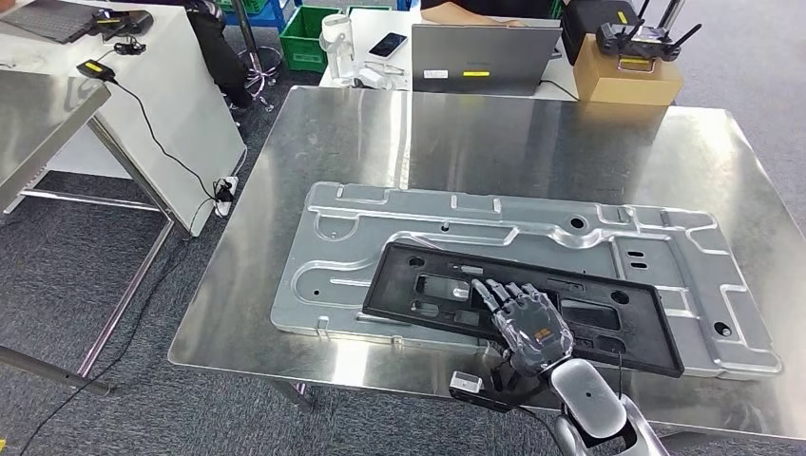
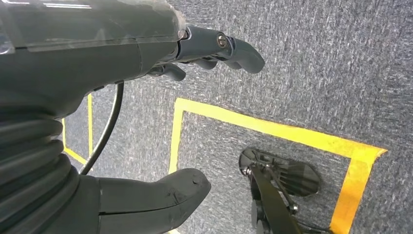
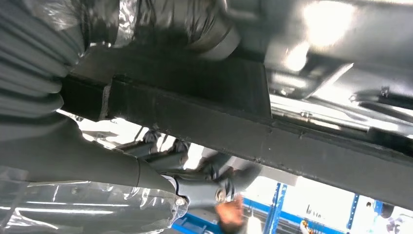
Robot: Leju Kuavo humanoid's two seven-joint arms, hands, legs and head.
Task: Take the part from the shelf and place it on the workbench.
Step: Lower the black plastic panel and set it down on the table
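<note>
Desk (image 1: 314, 123): you see bare steel over grey carpet, with a laptop (image 1: 485, 55) on a white table behind. Large silver panel (image 1: 380, 237) lies flat on it; black frame (image 1: 418, 280) rests on that. Right hand (image 1: 527, 318) is open at the frame's near edge, fingers (image 1: 494, 293) spread across its top. Left hand (image 2: 73, 63) hangs over carpet, fingers released.
</note>
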